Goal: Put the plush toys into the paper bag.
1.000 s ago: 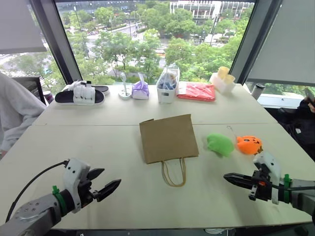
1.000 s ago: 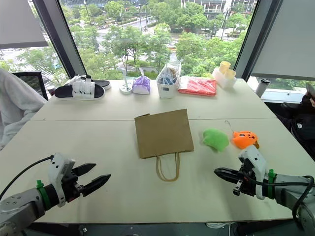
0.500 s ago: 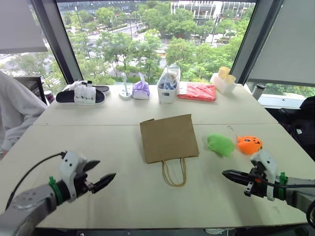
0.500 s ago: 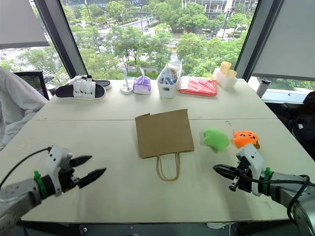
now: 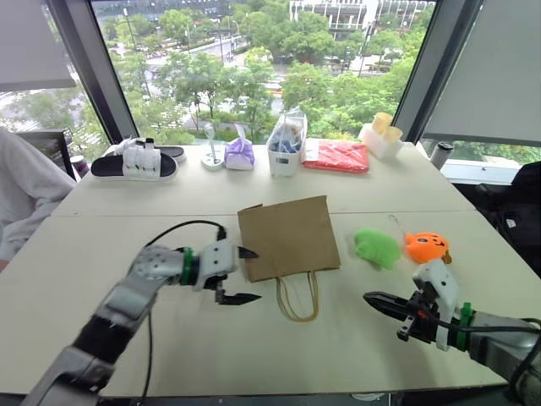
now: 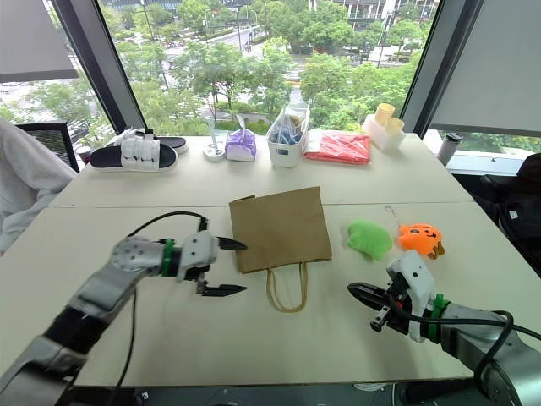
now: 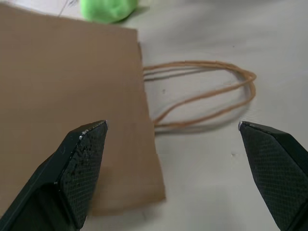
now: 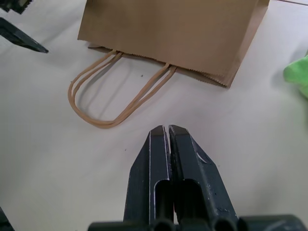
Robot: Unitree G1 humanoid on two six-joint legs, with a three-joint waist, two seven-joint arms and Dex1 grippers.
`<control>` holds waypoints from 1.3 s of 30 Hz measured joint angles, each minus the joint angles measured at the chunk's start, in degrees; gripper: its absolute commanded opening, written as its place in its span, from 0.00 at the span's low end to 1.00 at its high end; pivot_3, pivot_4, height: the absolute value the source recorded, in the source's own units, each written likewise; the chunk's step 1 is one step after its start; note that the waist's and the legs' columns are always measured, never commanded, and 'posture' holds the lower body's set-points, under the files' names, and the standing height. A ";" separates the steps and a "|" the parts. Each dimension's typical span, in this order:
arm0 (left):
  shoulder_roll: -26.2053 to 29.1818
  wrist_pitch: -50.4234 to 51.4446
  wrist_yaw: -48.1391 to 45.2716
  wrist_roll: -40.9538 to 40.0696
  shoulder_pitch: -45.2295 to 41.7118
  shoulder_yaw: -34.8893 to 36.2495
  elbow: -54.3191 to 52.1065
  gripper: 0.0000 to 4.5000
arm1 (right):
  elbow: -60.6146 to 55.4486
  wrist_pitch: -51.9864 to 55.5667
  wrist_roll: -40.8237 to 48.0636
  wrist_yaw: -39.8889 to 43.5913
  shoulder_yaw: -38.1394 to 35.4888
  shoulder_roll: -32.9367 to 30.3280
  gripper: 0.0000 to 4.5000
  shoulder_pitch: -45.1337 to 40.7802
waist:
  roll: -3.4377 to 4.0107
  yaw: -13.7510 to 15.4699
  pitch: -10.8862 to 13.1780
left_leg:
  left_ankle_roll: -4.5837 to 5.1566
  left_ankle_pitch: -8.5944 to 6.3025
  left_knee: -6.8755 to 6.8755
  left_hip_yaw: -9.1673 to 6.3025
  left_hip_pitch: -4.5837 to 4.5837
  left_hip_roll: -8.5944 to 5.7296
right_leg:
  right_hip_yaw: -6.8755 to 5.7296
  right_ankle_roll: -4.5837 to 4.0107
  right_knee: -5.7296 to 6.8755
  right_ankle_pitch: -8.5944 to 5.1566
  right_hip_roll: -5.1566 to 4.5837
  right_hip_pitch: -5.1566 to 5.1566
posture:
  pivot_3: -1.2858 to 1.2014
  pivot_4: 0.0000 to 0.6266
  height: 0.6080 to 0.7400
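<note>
From the head camera, the paper bag (image 5: 290,238) lies flat at the middle of the table (image 5: 169,207) with its cord handles (image 5: 298,298) toward the robot, the green plush toy (image 5: 377,247) and the orange plush toy (image 5: 427,247) just to its right; the left gripper (image 5: 242,275) stands spread wide at the bag's left corner, and the right gripper (image 5: 373,299) is pressed together, empty, near the toys. The left wrist view shows its fingers (image 7: 79,166) apart, over the bag's open edge and handles. The right wrist view shows its fingers (image 8: 161,159) closed together, pointing at the bag (image 8: 173,31).
</note>
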 measured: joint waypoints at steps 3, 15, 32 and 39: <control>-2.63 -5.14 -0.76 2.41 -2.55 -1.44 4.89 1.00 | -1.80 0.23 0.09 -1.90 -0.08 1.43 0.01 1.59 | -0.01 -0.09 0.00 | 0.01 0.00 0.05 0.01 0.02 0.00 | 0.00 0.07 0.02 0.03 0.08 0.03 | 0.52 0.24 1.00; -9.64 -15.66 -0.74 8.35 -7.60 -4.07 14.52 1.00 | -5.70 0.21 0.36 -7.69 -1.05 5.29 0.01 5.40 | -0.04 -0.16 0.00 | 0.03 0.01 0.17 0.01 0.10 0.10 | 0.05 0.26 0.17 0.14 0.38 0.06 | 0.52 0.24 1.00; -7.24 -19.56 -4.01 7.11 -8.01 -2.65 15.29 1.00 | -5.46 -0.75 -0.11 -9.17 0.08 5.79 0.01 4.86 | -0.04 -0.13 0.00 | 0.03 0.02 0.27 -0.01 0.21 0.11 | 0.06 0.30 0.67 0.10 0.44 0.00 | 0.52 0.24 1.00; -8.93 -22.28 -1.90 9.98 -8.74 -3.07 19.83 1.00 | -5.19 -1.22 -0.14 -9.60 0.15 6.03 0.01 4.81 | -0.05 -0.06 0.00 | 0.03 0.02 0.31 -0.04 0.20 0.10 | 0.05 0.31 0.73 0.10 0.45 0.00 | 0.52 0.24 1.00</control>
